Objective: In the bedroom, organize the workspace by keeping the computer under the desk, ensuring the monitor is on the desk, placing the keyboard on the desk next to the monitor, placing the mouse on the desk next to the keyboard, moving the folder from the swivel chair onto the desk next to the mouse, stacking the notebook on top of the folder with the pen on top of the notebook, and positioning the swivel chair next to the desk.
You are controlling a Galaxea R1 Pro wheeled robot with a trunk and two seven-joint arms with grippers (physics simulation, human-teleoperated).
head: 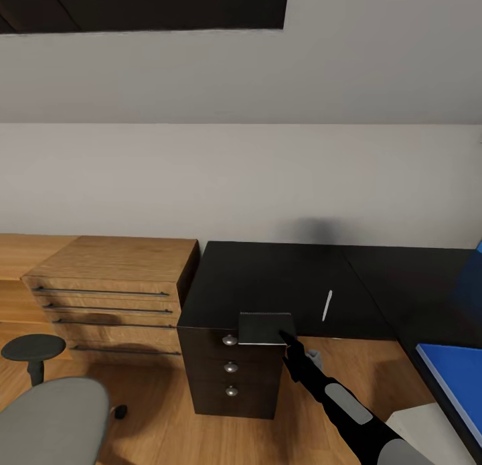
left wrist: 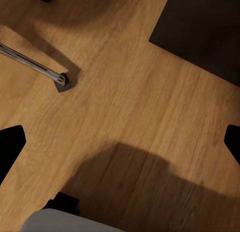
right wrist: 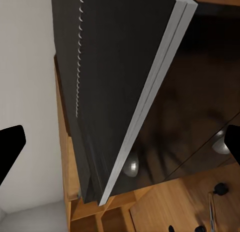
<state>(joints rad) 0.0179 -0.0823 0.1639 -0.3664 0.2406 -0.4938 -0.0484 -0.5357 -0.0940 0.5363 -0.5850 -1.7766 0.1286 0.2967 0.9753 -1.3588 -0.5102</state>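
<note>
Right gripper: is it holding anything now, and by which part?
It looks to hold nothing; the notebook's near right corner is between the right gripper's open fingers, above the desk's front edge. The left gripper holds nothing.

Right arm (head: 348, 408): glossy black segmented shell, grey oval inset panels, grey wrist cuff, black tool (head: 286, 336); wrist cams show black fingertips (right wrist: 10, 147).

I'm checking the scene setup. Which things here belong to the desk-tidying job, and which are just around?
Job: notebook at right gripper; pen; folder; desk; swivel chair.
Around: wooden dresser; floor.
</note>
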